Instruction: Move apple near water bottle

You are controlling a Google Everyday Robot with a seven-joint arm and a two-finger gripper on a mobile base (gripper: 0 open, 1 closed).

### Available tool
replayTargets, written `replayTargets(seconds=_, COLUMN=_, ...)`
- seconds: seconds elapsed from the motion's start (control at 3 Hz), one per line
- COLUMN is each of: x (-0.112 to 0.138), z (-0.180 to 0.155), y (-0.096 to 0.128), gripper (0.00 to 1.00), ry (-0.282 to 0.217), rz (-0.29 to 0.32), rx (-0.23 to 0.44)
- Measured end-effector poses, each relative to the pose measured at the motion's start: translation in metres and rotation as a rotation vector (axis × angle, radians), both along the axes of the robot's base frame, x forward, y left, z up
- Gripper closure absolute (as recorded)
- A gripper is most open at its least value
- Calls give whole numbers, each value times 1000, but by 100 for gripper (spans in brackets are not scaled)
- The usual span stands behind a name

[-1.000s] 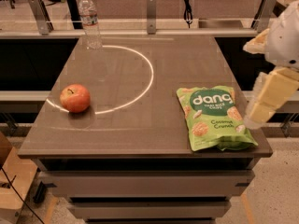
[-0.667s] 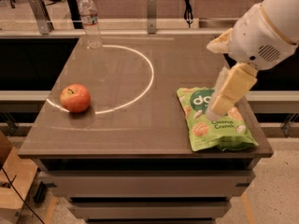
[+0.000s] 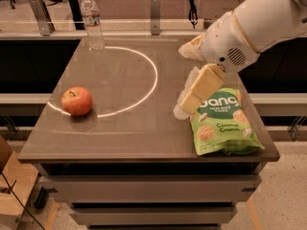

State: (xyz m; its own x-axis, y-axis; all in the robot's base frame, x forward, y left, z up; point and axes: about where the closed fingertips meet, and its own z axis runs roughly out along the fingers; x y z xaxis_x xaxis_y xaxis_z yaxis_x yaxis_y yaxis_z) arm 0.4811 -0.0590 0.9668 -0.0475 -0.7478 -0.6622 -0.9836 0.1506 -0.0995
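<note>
The red apple [image 3: 76,100] with yellow patches sits on the left side of the dark table [image 3: 134,143], near its left edge. The clear water bottle [image 3: 92,22] with a white cap stands upright at the table's far left corner, well behind the apple. My gripper [image 3: 187,104] hangs from the white arm that enters from the upper right. It hovers over the right-middle of the table, far to the right of the apple, and holds nothing.
A green chip bag [image 3: 223,126] lies flat at the right front of the table, just right of the gripper. A bright curved light reflection [image 3: 152,75] crosses the tabletop. Railings and dark shelving stand behind the table.
The arm has swung left from the table's right edge to over the table, past the chip bag's left side. The apple, bottle and bag have not moved.
</note>
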Motion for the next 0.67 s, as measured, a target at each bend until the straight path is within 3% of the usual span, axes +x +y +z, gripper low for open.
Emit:
replayTargets(seconds=0.33, x=0, z=0, y=0, gripper=0, ry=-1, rz=0, rx=-3)
replayTargets(seconds=0.67, x=8, z=-7, y=24, gripper=0, ry=-13, rz=25, rx=41)
